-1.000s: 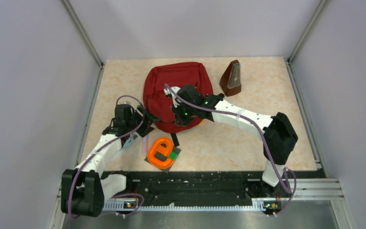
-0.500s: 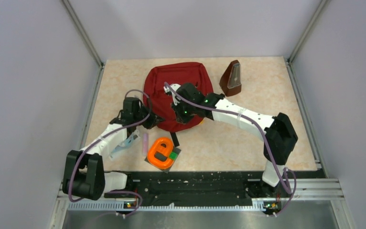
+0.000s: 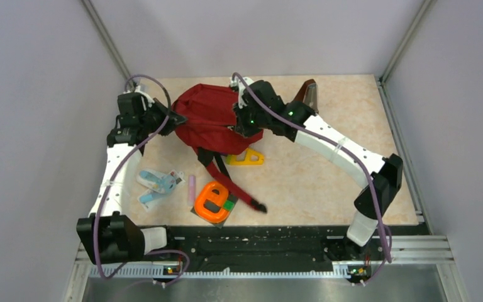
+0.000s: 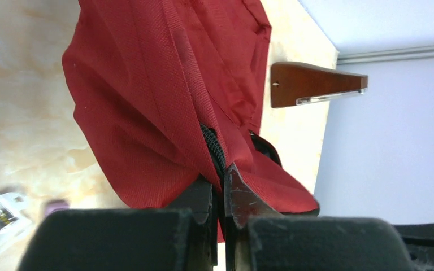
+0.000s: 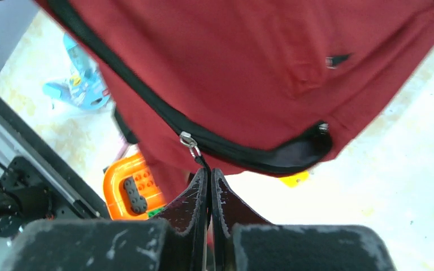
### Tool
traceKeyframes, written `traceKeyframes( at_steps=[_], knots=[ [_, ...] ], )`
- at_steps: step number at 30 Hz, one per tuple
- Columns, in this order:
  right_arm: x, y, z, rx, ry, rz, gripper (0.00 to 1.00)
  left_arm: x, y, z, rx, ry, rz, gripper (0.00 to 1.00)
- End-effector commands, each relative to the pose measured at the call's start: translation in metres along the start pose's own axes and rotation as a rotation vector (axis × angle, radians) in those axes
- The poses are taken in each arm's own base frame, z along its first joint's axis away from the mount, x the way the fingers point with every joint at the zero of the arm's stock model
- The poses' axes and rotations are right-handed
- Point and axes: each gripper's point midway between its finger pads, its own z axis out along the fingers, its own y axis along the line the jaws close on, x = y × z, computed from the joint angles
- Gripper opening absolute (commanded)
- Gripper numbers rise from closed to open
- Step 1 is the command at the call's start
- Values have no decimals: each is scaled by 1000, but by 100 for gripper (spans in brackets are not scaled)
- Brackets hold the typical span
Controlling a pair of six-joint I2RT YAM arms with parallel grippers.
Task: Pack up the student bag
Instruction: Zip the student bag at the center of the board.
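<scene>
On the student bag (image 3: 209,119), a small black label (image 5: 335,58) is illegible

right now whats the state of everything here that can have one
student bag, bunched up, held between both grippers, strap trailing on the table
zipper, mostly closed, small gap at one end
left gripper, shut on the bag's zipper edge
right gripper, shut on the zipper pull
metronome, upright, partly hidden behind the right arm
orange case, lying flat near the front edge
</scene>
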Motion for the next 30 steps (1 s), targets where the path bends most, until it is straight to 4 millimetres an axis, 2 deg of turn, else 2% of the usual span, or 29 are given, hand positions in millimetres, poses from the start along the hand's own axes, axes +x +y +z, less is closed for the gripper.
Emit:
traceKeyframes(
  at_steps=[1,7,10,12,15,17,19,21,25,27,28,30],
  knots=[
    [9,-39,-6,78,22,84,0,-45,14,-15,4,-85,77,0],
    [52,-73,25,151,106,66,0,-80,47,-12,-34,-145,99,0],
    [65,-81,38,150,134,61,0,-97,58,-5,-48,-178,121,0],
    [65,-78,44,121,138,51,0,-106,56,2,-18,-177,151,0],
    [53,-65,46,53,123,44,0,-115,38,13,84,-134,169,0],
    [45,-58,47,16,99,51,0,-119,38,19,90,-117,163,0],
    [40,-51,47,-15,85,64,0,-122,46,20,44,-131,174,11],
    [40,-46,47,-45,80,78,0,-120,60,19,-29,-134,179,33],
    [46,-36,50,-97,84,115,0,-97,93,6,-189,-104,140,70],
    [50,-31,52,-124,84,125,0,-83,104,-5,-253,-100,120,74],
    [51,-28,53,-147,84,128,0,-74,110,-11,-281,-98,107,79],
    [51,-19,55,-193,79,127,0,-55,115,-22,-304,-93,62,81]
  ],
)
